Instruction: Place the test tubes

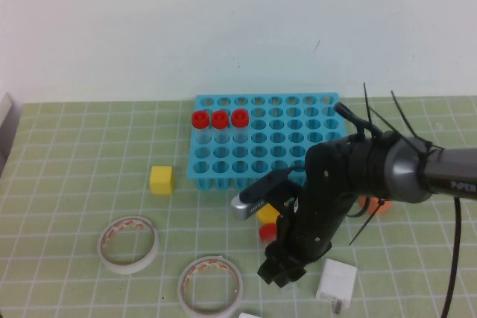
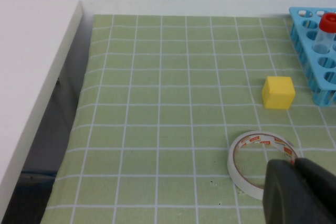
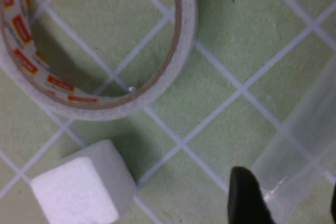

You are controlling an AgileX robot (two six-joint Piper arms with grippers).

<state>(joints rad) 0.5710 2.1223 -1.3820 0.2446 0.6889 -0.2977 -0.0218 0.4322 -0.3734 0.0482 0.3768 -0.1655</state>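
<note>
Writing first: the right arm (image 1: 417, 169) wears white letters reading "PIPER" at the far right edge, and that is the only word that reads. The left tape roll (image 2: 257, 163) and the near tape roll (image 1: 210, 284) both show red printing round the inner band (too small to make out).

Now the pose. The right arm stretches in from the right over the desk (image 1: 74, 147), its elbow humped in front of the blue rack (image 1: 264, 139) and its wrist pitched steeply down. The right hand (image 1: 282, 269) sits low over the green grid, between the near tape roll and a white box (image 1: 337, 282). Seen from its own wrist, the black fingers (image 3: 244, 198) stand parted, released. A clear tube (image 3: 299, 150) lies flat on the desk between them, and whether they touch it I cannot tell. A white block (image 3: 79, 187) lies just beside that roll. A red cap (image 1: 267, 232) peeks out left of the arm, just near of a yellow piece (image 1: 268, 214).

Over in the rack, three red-capped tubes (image 1: 219, 118) stand upright side by side toward its far left corner. A yellow cube (image 1: 162, 179) sits left of the rack, apart from it.

The left hand (image 2: 291, 169) is clenched on nothing, hanging at the near left, well away from the left tape roll.
</note>
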